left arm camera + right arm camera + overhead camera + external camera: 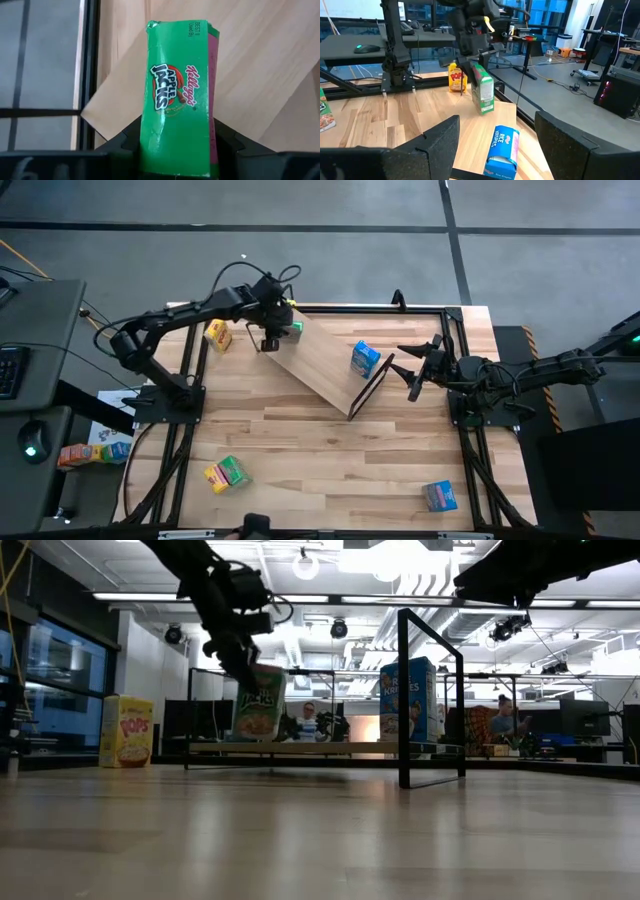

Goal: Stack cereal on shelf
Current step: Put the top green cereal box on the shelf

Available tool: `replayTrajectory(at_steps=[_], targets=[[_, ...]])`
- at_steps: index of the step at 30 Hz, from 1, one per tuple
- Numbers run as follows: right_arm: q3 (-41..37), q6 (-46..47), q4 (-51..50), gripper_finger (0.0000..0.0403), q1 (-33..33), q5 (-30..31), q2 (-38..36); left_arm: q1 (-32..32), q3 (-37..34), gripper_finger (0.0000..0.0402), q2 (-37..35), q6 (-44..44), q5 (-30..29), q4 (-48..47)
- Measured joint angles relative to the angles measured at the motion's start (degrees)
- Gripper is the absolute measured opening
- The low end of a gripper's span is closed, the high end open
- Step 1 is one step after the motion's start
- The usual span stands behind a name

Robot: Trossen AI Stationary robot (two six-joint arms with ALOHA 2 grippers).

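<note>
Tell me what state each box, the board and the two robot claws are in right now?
Left end effector: shut on green box.
Green box: upright, held over shelf.
Blue box: standing on shelf.
Shelf: holds one box.
Right end effector: open, empty, beside shelf.
Yellow box: on table.

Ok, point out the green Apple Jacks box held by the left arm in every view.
High view: green box at the shelf's far left end, under the left gripper.
Low view: left of centre, on the shelf.
Left wrist view: centre, between the fingers.
Right wrist view: upper middle.
Shared landmark: blue box.
</note>
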Motion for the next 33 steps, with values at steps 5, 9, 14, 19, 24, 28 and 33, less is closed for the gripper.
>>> replayTrajectory(at_steps=[5,9,14,19,24,28,33], targets=[[0.0,0.0,0.04,0.025,-0.01,0.0,0.01,0.51,0.1,0.0127,1.48,-1.96,-0.13,1.2],[0.0,0.0,0.04,0.025,0.01,0.0,0.0,0.28,0.19,0.014,2.15,-2.94,-1.36,1.99],[0.0,0.0,0.02,0.025,0.0,0.0,0.01,-0.52,0.02,0.0171,2.18,-3.03,-4.12,2.77],[0.0,-0.02,0.02,0.025,0.01,0.0,0.02,-1.07,-0.01,0.0206,2.18,-3.62,-8.06,3.04],[0.0,-0.09,0.02,0.025,-0.01,0.0,0.02,-1.52,0.39,0.0232,2.03,-4.62,-9.26,1.54],[0.0,-0.02,0.02,0.025,-0.01,0.0,0.02,-1.57,2.36,0.0238,2.01,-5.53,-9.26,-0.34],[0.0,-0.02,0.02,0.025,0.01,0.0,0.02,-1.57,5.47,0.0239,2.0,-6.18,-9.48,-3.13]])
